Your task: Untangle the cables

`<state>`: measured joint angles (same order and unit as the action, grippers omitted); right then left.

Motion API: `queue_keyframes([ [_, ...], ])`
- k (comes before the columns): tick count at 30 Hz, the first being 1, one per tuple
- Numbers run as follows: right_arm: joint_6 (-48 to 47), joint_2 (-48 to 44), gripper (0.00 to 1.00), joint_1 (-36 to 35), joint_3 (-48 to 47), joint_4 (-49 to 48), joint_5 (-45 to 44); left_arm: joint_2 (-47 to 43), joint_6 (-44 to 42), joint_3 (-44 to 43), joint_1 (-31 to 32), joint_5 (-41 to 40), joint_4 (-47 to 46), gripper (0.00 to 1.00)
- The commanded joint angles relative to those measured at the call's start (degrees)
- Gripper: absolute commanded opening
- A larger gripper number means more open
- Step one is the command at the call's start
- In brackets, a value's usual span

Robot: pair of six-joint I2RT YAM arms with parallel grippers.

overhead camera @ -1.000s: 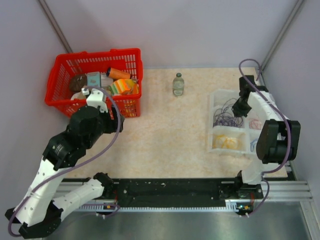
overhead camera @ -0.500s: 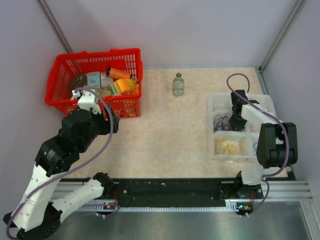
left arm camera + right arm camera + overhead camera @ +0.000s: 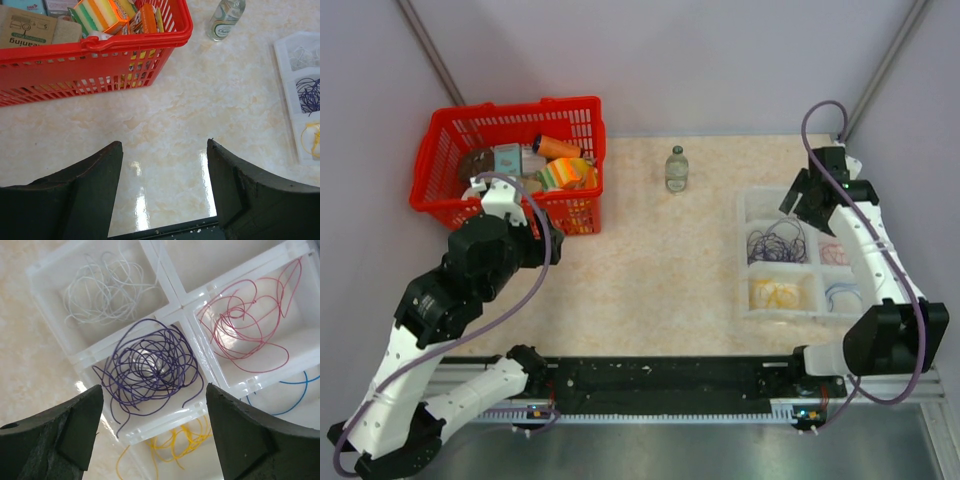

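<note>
Basket (image 3: 505, 108) left, bottle (image 3: 677, 168) middle, cables (image 3: 775, 243) in tray (image 3: 742, 270)

Under the right pincer (image 3: 152, 386), a clear plastic divided tray (image 3: 177, 302) on the beige marbled counter (image 3: 20, 315) holds thin purple cables (image 3: 150, 365) directly below, white cables (image 3: 105, 290) beyond-left, red cables (image 3: 245, 325) to the right, yellow cables (image 3: 175, 442) nearer.

The word "cleaning" and a numeral "5" were seen printed on a brown cardboard pack (image 3: 30, 32) lying in the red basket (image 3: 100, 45). The label of the small bottle (image 3: 223, 22) was too blurred to be read.
</note>
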<state>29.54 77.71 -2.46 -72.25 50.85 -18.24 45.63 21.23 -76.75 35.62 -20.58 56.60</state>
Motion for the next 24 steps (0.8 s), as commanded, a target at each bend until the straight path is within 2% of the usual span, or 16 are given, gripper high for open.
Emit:
queue_keyframes([
  [1, 0.86, 6.02, 0.83, 0.08, -7.8, -0.75, 2.94, 0.43, -0.4, -0.24, -0.11, 0.98, -3.6, 0.73],
  [4, 2.98, 14.2, 0.79, 0.0, -11.94, -0.75, 3.3, 1.13, -0.4, -0.85, -0.02, 2.3, -3.69, 0.73],
  [6, 3.42, 16.76, 0.67, 0.0, -12.04, -1.8, 3.74, 1.04, -0.23, -1.21, -0.11, 2.21, -3.43, 0.73],
  [9, 3.51, 15.46, 0.4, -0.09, -6.79, -4.43, 3.92, 0.34, 0.04, -1.74, -0.11, 1.42, -2.72, 0.73],
  [11, 2.29, 13.26, 0.38, 0.0, -0.99, -7.42, 3.74, -0.36, 0.3, -1.65, -0.11, 0.37, -2.37, 0.73],
  [14, 0.61, 12.29, 0.37, 0.0, 2.54, -8.84, 2.78, -0.45, 0.21, -1.39, -0.11, 0.54, -2.72, 0.74],
  [17, -0.36, 10.36, 0.23, -0.09, 3.6, -8.14, 2.68, 0.69, 0.12, -0.51, -0.02, 1.94, -3.6, 0.74],
  [18, -0.45, 8.96, 0.23, 0.0, 3.52, -7.7, 2.42, 1.13, 0.56, -0.33, -0.02, 2.73, -4.04, 0.74],
  [19, -0.8, 7.64, 0.28, 0.08, 3.26, -7.35, 2.51, 1.65, 1.0, -0.07, -0.02, 3.17, -4.39, 0.74],
  [21, -2.9, 4.3, 0.46, 0.0, 2.03, -6.82, 3.82, 2.18, 1.79, 0.55, -0.02, 5.54, -6.14, 0.75],
  [22, -3.78, 2.64, 0.61, 0.0, 1.15, -6.21, 4.17, 2.27, 2.05, 0.9, -0.02, 6.16, -7.28, 0.76],
  [23, -4.74, 1.05, 0.72, -0.09, -0.25, -5.24, 4.7, 2.36, 2.41, 1.08, -0.02, 6.43, -7.99, 0.77],
  [24, -5.97, 0.08, 0.79, 0.0, -2.0, -3.67, 5.4, 2.45, 2.84, 1.16, -0.02, 6.43, -8.34, 0.78],
])
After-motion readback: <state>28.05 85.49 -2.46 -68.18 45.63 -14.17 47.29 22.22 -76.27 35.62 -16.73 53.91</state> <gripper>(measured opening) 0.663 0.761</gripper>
